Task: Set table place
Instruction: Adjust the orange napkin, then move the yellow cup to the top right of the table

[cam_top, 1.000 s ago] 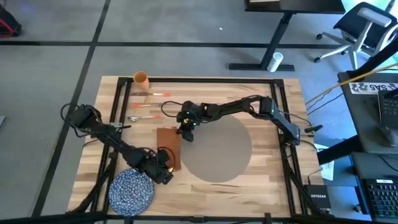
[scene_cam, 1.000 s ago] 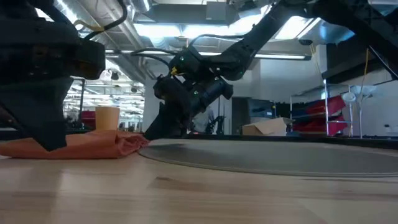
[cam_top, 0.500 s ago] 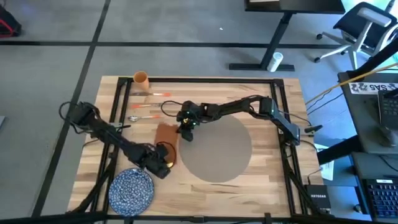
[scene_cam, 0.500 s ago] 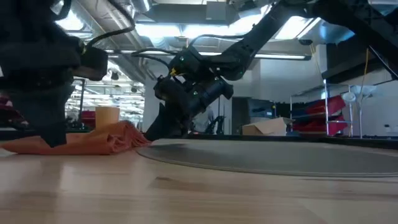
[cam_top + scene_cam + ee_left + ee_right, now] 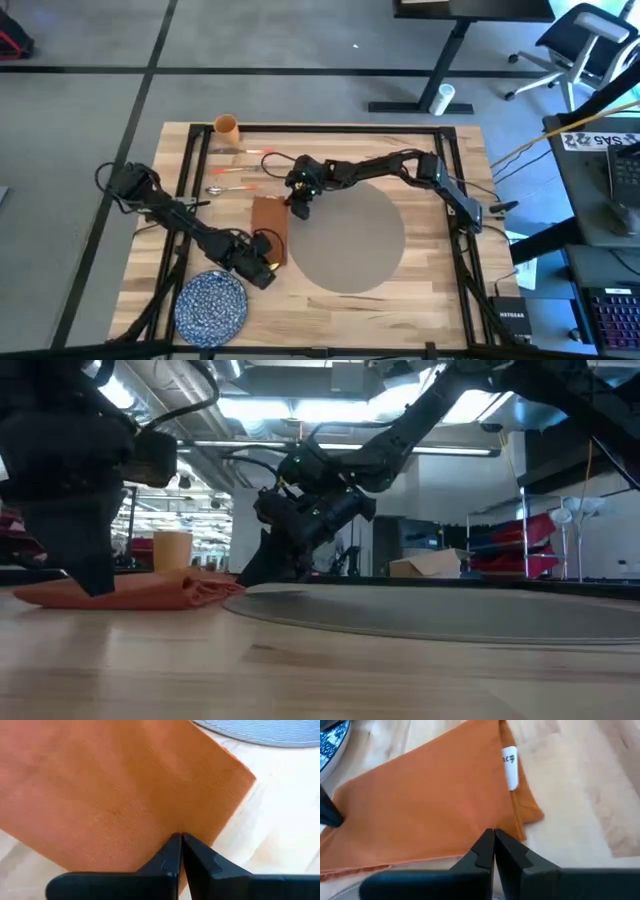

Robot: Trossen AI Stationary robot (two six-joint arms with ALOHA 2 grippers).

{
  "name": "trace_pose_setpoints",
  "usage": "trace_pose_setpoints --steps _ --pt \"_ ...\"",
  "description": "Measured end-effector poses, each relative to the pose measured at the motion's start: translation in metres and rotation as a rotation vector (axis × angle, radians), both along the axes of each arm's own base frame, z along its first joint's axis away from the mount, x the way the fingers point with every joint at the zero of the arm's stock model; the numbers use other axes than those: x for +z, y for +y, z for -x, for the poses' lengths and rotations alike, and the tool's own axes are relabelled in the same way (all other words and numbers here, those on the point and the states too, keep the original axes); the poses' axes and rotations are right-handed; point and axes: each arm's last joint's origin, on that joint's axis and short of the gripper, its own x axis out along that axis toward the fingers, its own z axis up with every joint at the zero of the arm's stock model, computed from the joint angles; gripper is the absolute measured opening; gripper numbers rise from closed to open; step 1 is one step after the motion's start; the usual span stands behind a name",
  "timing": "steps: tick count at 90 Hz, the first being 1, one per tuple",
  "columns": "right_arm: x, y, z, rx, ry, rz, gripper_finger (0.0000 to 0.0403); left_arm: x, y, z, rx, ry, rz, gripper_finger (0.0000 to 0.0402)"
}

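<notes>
My left gripper (image 5: 262,262) is pinched shut on the near edge of the rust-red rectangular cloth napkin (image 5: 268,229). My right gripper (image 5: 300,205) hangs closed and empty over its far right corner. The napkin's long axis runs near to far, lying just left of the big round grey-beige placemat (image 5: 350,240) on the light plank table (image 5: 420,290). My left arm is better placed to shift it.

Overhead looks straight down; low camera skims the table (image 5: 300,670); both wrist cameras sit close over the napkin (image 5: 115,790).
</notes>
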Motion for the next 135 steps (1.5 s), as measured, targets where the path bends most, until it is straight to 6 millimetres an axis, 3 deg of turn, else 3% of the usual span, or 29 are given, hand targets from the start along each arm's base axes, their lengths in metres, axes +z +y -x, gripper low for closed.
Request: trace_pose_setpoints --steps 87,135 --pt "0.003 0.000 0.000 0.044 -0.014 -0.050 0.0000 0.052 0.003 0.000 -0.070 -0.192 0.031 0.0000" --pt "0.063 -0.006 -0.028 0.144 -0.108 0.009 0.0000 0.071 0.000 -0.006 -0.163 -0.203 -0.019 0.0000"
